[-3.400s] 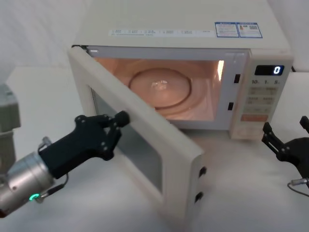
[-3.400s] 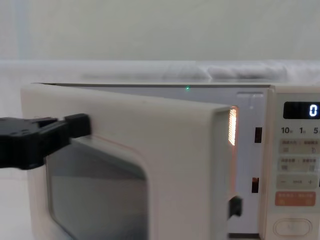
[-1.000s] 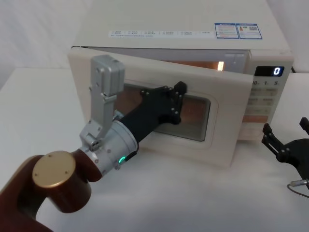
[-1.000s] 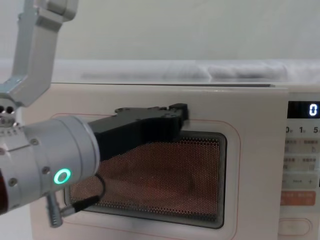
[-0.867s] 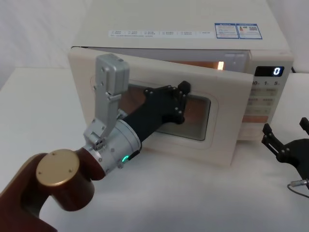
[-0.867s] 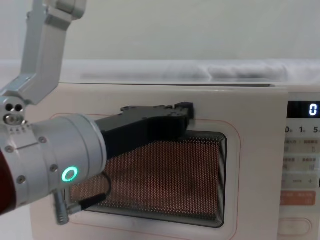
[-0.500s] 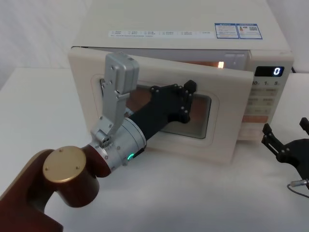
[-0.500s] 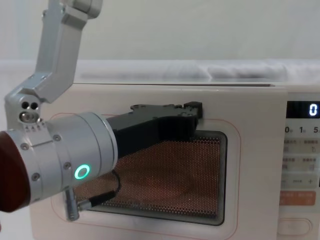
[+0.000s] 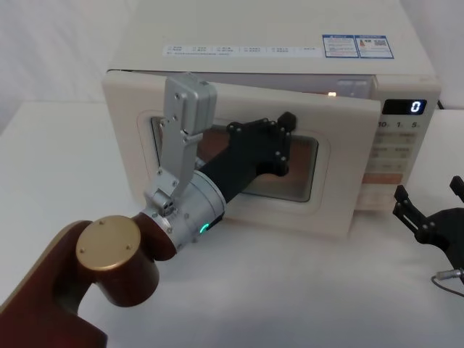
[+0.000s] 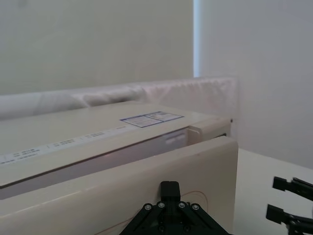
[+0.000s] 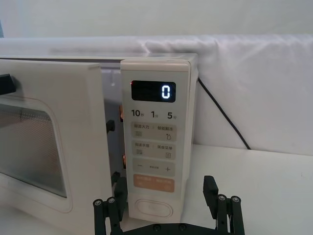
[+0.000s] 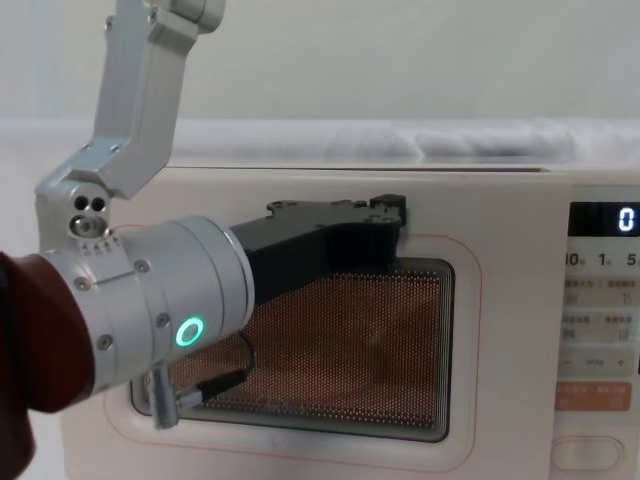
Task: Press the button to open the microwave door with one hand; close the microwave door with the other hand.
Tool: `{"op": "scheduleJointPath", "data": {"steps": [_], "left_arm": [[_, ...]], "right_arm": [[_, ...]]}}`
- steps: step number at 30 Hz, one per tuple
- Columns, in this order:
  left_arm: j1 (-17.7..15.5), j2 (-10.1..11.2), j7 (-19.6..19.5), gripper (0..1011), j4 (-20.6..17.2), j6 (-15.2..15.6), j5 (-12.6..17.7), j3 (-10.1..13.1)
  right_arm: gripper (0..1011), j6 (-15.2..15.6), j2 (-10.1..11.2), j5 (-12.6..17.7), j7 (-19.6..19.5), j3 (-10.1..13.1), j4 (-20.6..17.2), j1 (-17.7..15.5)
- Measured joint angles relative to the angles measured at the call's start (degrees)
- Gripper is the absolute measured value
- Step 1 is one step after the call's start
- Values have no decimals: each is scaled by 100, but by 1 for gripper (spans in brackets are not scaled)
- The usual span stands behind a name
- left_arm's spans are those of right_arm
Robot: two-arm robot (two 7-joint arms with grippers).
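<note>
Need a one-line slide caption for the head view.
Left hand pressed against the nearly closed microwave door; right hand parked beside it.

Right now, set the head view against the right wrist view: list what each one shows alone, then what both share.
Head view alone: the left tool's silver wrist with a green ring; labels on the microwave's top.

Right wrist view alone: the button at the foot of the control panel, the orange key above it, a black cable behind the microwave.

Both: the door slightly ajar, the left tool's tip against it, the display reading 0, and the right tool, open, low beside the panel.
</note>
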Motion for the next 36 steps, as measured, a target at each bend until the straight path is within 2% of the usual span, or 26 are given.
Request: {"op": "scheduleJointPath", "data": {"steps": [10, 36], "left_arm": [[-27, -225, 195, 0, 117, 13, 152, -99], [-156, -457, 176, 0, 433, 74, 322, -197]], "right_arm": [[1002, 0, 0, 0, 0, 0, 0, 0], [1002, 0, 0, 0, 0, 0, 0, 0]]}}
